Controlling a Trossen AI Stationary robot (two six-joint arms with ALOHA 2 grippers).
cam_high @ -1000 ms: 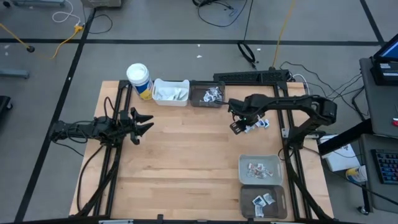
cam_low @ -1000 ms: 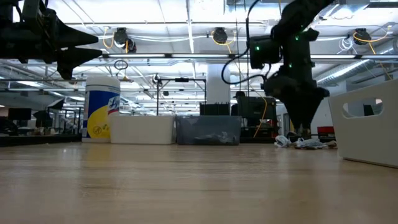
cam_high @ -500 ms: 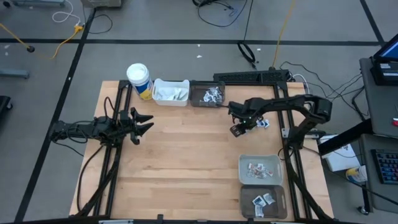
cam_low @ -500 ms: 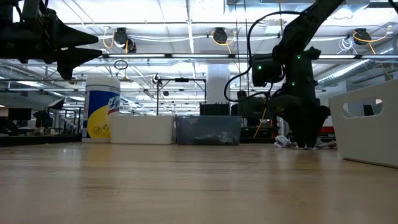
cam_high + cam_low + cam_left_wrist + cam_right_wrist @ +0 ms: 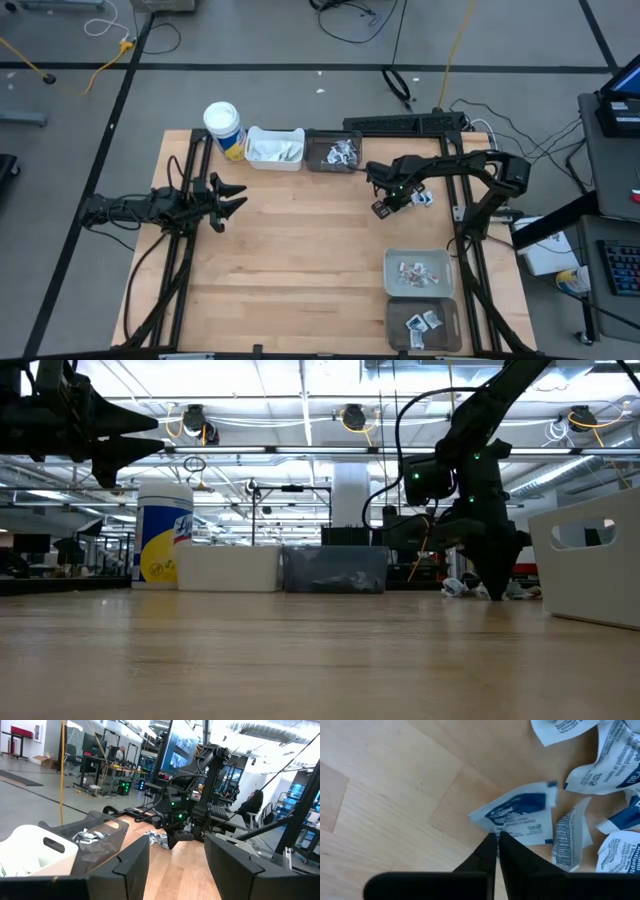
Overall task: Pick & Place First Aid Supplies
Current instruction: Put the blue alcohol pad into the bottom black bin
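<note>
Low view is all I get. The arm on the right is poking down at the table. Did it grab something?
Observer: Yes. The right gripper is shut on the corner of a white packet with blue print.
Operator: Are there more packets?
Observer: Several more lie loose on the wood beside it.
Operator: What's the other arm doing?
Observer: The left gripper is open, holding nothing, over the table's left side.

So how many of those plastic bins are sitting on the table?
4. A white bin and a dark bin at the far edge; a grey bin and another dark bin at the near right corner.
</note>
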